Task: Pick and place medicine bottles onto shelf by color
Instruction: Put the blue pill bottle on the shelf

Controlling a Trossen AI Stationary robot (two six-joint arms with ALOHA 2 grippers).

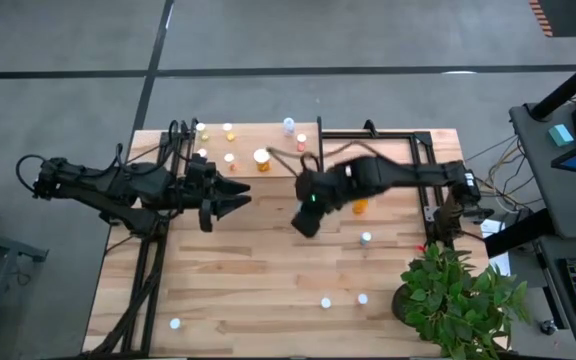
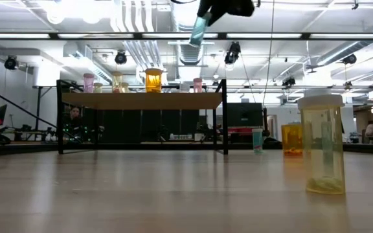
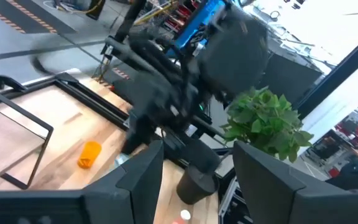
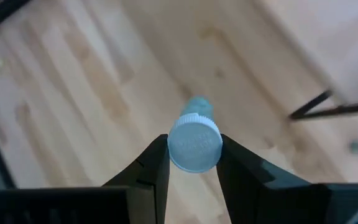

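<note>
My right gripper is shut on a bluish bottle with a pale blue cap, high above the table's middle; it also shows at the top of the low view. My left gripper is open and empty to its left, fingers level and pointing at the right arm. The light-wood shelf stands on black legs at the far edge, with several yellowish bottles, a larger orange one, a bluish one and a pink one upright on it. My right gripper pinches the bluish bottle at its cap between the two fingers. The cap faces the wrist and the body points away past the fingertips. The fingers slant down from above. The bottle hangs tilted, lifted clear of the table.
Loose bottles stand on the table: an orange one, a white-capped one, two near the front, one at the front left. A yellowish bottle is close in the low view. A green potted plant fills the front right corner.
</note>
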